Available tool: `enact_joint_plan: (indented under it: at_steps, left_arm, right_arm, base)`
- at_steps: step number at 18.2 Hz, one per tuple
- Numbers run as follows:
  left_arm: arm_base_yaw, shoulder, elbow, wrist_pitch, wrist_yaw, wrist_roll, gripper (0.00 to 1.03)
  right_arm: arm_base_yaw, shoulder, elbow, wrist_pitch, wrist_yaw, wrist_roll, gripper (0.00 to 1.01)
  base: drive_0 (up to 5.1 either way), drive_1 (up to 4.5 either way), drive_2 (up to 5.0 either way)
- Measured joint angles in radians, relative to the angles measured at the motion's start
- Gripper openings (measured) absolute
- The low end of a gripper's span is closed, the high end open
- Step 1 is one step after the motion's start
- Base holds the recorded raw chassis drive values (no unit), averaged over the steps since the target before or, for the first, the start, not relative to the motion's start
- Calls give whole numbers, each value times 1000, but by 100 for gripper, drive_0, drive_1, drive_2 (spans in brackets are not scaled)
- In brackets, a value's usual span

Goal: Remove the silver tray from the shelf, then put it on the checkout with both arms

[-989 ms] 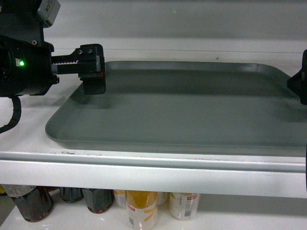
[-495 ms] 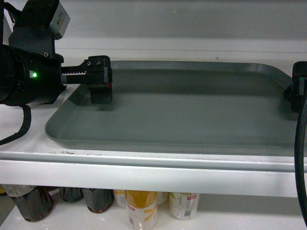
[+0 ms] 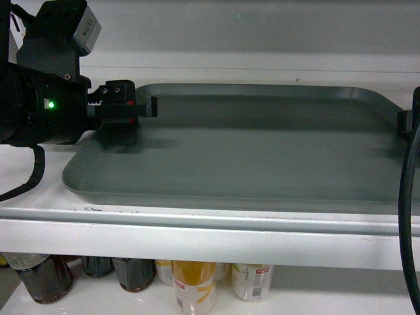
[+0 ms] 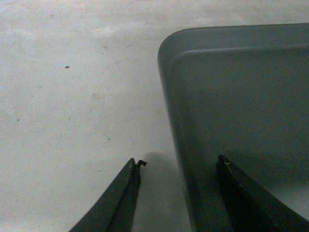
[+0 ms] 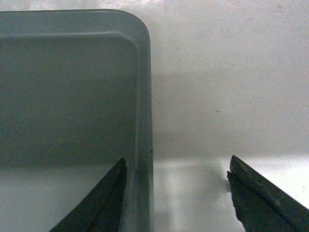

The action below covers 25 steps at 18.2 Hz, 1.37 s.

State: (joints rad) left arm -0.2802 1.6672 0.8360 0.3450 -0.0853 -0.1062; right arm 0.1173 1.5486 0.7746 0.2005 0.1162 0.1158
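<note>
Left gripper point(image 4: 178, 193), jaws parted and straddling the left rim of the large matte grey-silver rectangular tray point(image 3: 262, 151): one finger over the bare white board at 7 o'clock in its wrist view, the other over the tray floor at 5 o'clock. Right gripper point(image 5: 176, 195), jaws likewise parted across the right rim, one finger inside the tray at 7 o'clock, the other outside at 5 o'clock. We see nothing clamped by either. In the head view the left gripper's black body with green light sits at 9 o'clock; of the right we see only a dark edge at 3 o'clock. The tray lies flat on the long white metal shelf board with thick front lip point(image 3: 197, 239), bottles and cans point(image 3: 193, 285) below at 6 o'clock. We judge the step to be the two-sided grasp, before any lift. The next move calls for both jaws closing on the flared rims together, then an even raise clear of the lip. The checkout is not in view
</note>
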Motion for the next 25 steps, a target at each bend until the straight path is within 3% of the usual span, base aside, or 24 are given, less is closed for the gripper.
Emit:
enact_joint_plan:
  at_steps: [3, 4, 5, 11, 16, 25]
  left_arm:
    - [-10, 0, 3, 0, -12, 32, 25]
    - [-12, 0, 5, -3, -23, 33, 9]
    - [-19, 0, 13, -9, -27, -19, 4]
    - [-48, -2, 19, -29, -63, -21, 4]
    - [-51, -48, 19, -107, -68, -25, 4]
    - [-51, -165, 76, -239, -66, -26, 3]
  right_arm:
    - [9, -1, 0, 0, 6, 0, 40]
    - [21, -7, 0, -8, 8, 0, 24]
    - [26, -33, 0, -35, -2, 24, 2]
    - [19, -45, 0, -55, 7, 44, 3]
    - [21, -72, 5, -97, 8, 16, 3]
    - [26, -171, 73, -219, 2, 7, 3]
  base:
    - [0, 0, 0]
    - [0, 0, 0]
    - [0, 0, 0]
    - [0, 0, 0]
    - [0, 0, 0]
    - [0, 0, 0]
